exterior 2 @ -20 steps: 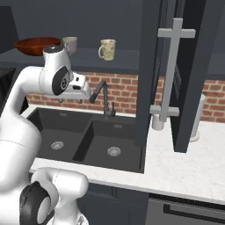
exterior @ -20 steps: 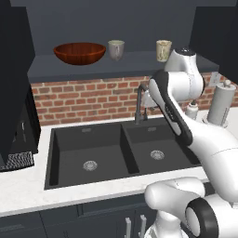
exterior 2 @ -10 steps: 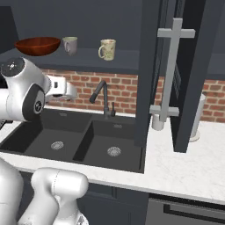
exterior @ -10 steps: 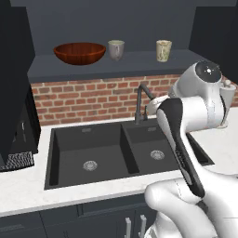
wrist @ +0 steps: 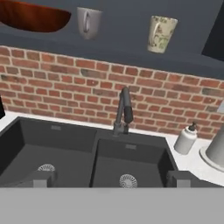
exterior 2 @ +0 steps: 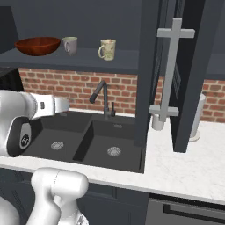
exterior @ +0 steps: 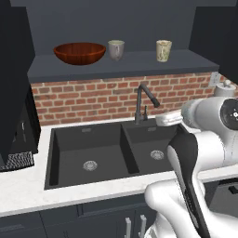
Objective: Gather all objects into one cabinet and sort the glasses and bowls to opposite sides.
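Standing on the shelf [exterior: 139,65] of the dark wall cabinet, the reddish-brown bowl [exterior: 79,53] sits at the left end, the pale grey cup [exterior: 116,49] just beside it on its right, and the beige patterned cup [exterior: 163,50] further right, apart from the other two — all three upright. The right base view gives the same row: bowl [exterior 2: 38,45], grey cup [exterior 2: 70,45], patterned cup [exterior 2: 107,49], with a cabinet door [exterior 2: 193,74] open to the right of them. Below the shelf runs a red brick wall [exterior: 102,100], and under that a black double sink [exterior: 107,151] with a dark tap [exterior: 143,103] is set into the white speckled counter [exterior: 28,190]. The pincer [wrist: 111,178] is released, its two finger tips [wrist: 40,178] set wide apart at the bottom of the hand view with nothing between them; it looks over the sink towards the tap [wrist: 124,110], with the grey cup [wrist: 89,22] and the patterned cup [wrist: 161,33] at the top of that view and the bowl's [wrist: 35,16] underside cut off at the upper left. A small white soap dispenser [wrist: 185,139] stands on the counter right of the sink — next to it the base of a paper towel holder.
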Available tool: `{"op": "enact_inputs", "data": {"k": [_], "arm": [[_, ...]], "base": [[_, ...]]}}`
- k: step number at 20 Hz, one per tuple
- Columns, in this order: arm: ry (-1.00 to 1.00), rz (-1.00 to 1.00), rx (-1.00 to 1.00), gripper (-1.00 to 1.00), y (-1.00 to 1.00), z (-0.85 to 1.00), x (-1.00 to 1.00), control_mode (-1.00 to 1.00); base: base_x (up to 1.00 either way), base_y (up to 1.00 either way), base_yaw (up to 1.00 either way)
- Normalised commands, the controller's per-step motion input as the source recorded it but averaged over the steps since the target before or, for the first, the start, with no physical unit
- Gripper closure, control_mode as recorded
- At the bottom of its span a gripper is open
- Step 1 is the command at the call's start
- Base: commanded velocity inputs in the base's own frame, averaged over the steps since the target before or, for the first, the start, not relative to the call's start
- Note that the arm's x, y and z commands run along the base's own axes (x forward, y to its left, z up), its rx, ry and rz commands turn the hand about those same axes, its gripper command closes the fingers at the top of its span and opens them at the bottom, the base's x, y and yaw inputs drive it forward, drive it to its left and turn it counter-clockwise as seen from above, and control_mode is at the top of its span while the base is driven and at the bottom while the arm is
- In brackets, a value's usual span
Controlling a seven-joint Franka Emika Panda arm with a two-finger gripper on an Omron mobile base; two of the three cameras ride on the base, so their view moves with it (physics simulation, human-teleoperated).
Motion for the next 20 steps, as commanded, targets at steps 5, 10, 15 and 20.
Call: {"op": "enact_inputs", "data": {"k": [5, 10, 15, 20], "arm": [[-0.27, 0.00, 0.00, -1.00, 0.00, 0.08, -0.70, -1.00], [-0.19, -0.01, 0.00, -1.00, 0.00, 0.33, -0.91, -1.00], [-0.15, 0.00, 0.00, -1.00, 0.00, 0.29, -0.81, -1.00], [0.00, 0.00, 0.00, -1.00, 0.00, 0.00, 0.00, 1.00]], "base": [[0.00, 0.00, 0.00], [0.00, 0.00, 0.00], [0.00, 0.00, 0.00], [-0.35, 0.00, 0.00]]}}
